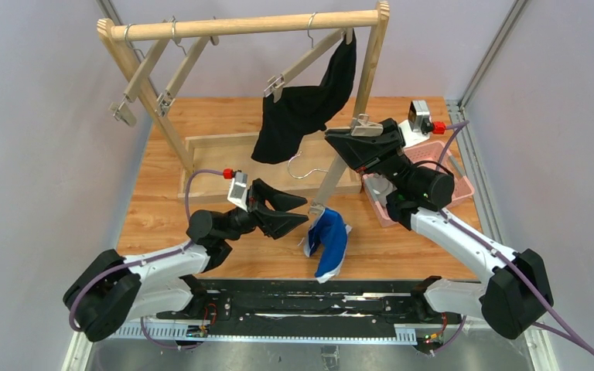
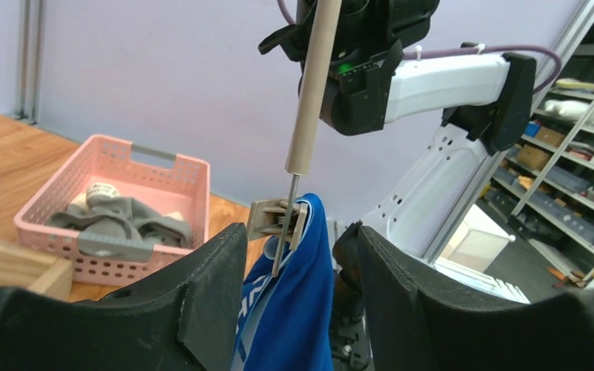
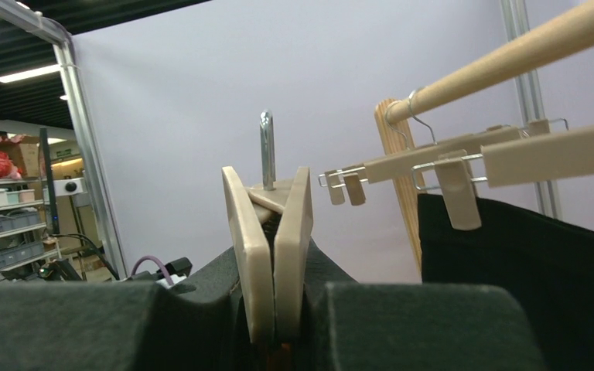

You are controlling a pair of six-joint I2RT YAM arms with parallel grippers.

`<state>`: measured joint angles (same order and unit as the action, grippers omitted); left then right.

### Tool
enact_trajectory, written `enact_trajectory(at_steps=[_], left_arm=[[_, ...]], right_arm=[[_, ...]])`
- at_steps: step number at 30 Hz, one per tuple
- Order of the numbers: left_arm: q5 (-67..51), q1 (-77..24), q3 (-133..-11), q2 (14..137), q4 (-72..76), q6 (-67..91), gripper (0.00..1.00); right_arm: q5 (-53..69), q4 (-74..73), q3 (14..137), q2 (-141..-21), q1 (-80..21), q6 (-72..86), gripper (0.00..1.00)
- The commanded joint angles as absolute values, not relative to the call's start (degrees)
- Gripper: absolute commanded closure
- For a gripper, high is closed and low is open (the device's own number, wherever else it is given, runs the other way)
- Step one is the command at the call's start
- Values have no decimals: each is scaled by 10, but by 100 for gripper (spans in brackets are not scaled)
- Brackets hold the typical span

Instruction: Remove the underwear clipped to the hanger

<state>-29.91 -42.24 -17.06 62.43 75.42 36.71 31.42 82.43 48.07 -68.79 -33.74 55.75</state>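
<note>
Three briefs (image 1: 302, 116) (image 1: 331, 239) (image 2: 116, 224), four hangers (image 1: 141, 73) (image 1: 179, 73) (image 1: 309, 58) (image 1: 330, 184), one pink basket (image 2: 46, 236) and one wooden rack (image 1: 247, 27).

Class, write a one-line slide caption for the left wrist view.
Open left end effector flanks blue briefs clipped to a hanger held by the right arm; pink basket with grey briefs behind.

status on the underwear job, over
left claw open astride blue briefs, still clipped. right claw shut on hanger. black briefs on rack, grey briefs in basket. nothing blocking.
</note>
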Motion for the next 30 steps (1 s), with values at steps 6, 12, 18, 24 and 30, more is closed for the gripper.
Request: enact_trajectory(at_steps=[6,12,18,24,30], left_arm=[[-305,-427,-208,645,854,386,39],[-308,-427,-221,654,834,386,39],[-308,-428,-219,676,840,388,39],[-314,-430,-221,699,862,405,39],[-321,-434,-230,716,871,411,58]], right_arm=[[300,873,507,-668,-358,572,100],[299,874,511,-674,-369,567,99],[302,875,525,-677,-380,566,99],[301,875,527,-676,-384,562,99],[300,875,526,-678,-387,560,100]])
